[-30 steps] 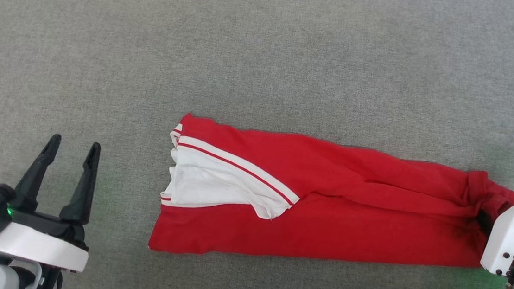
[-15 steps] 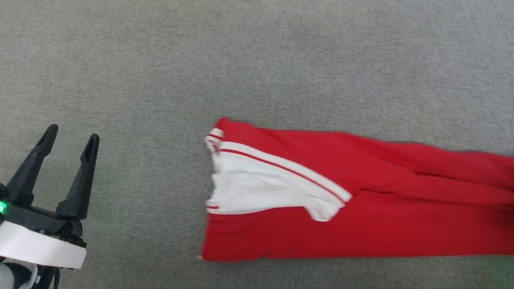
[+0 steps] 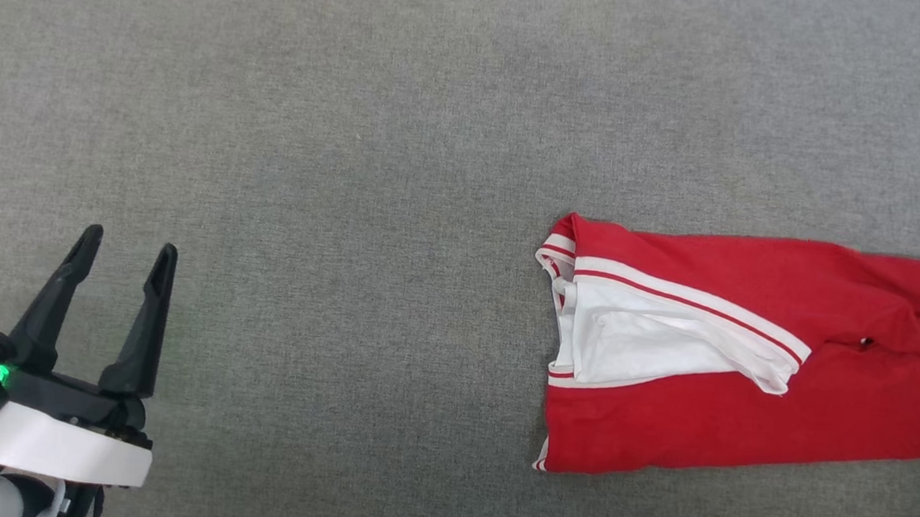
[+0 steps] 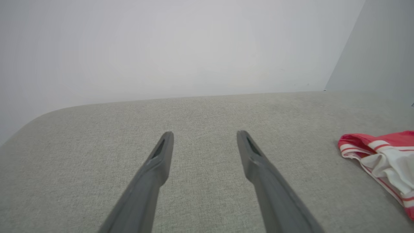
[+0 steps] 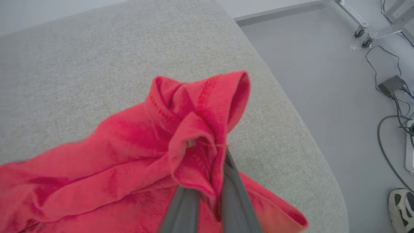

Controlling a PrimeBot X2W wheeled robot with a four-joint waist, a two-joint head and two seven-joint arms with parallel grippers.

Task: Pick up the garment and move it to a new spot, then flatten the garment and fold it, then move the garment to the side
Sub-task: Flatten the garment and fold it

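At the left, the left gripper (image 3: pixel 130 242) is seen with its fingers spread apart over the grey cushion (image 3: pixel 405 120), with nothing between them. Well apart from it, at the right, the garment (image 3: pixel 747 400) is laid folded lengthwise. Its bunched red end is clamped by the right gripper (image 5: pixel 208 174) near the cushion's edge.
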